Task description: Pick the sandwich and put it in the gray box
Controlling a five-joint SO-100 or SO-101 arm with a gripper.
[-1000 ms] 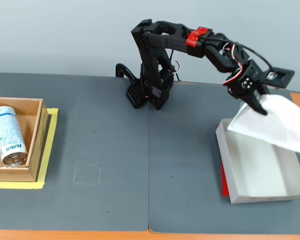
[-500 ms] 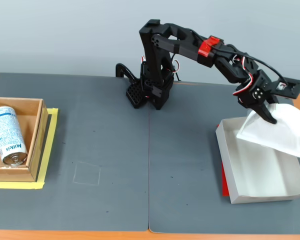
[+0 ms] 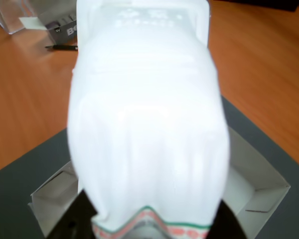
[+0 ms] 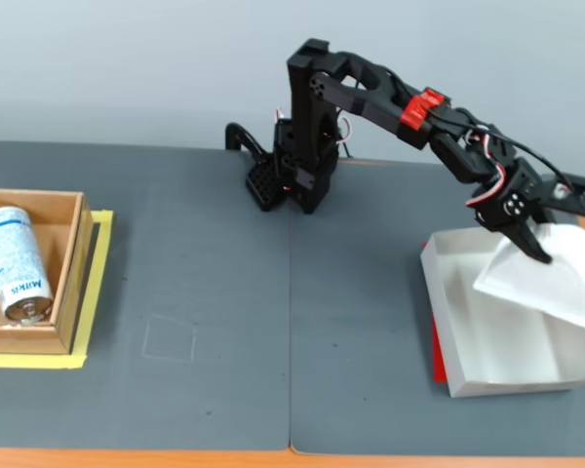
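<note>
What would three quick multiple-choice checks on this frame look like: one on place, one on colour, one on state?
1. Where is the sandwich?
A. in the wooden box
B. held over the gray box
C. flat on the mat beside the arm base

2. What colour is the tape under the wooden box?
A. yellow
B. green
C. pink

3. How is the gripper?
A. open and empty
B. shut on the can
C. shut on the sandwich

Answers:
1. B, the fixed view shows the package tilted above the tray's right side.
2. A, a yellow strip frames that box.
3. C, the fingers clamp the package's edge, and the can lies in the wooden box.
</note>
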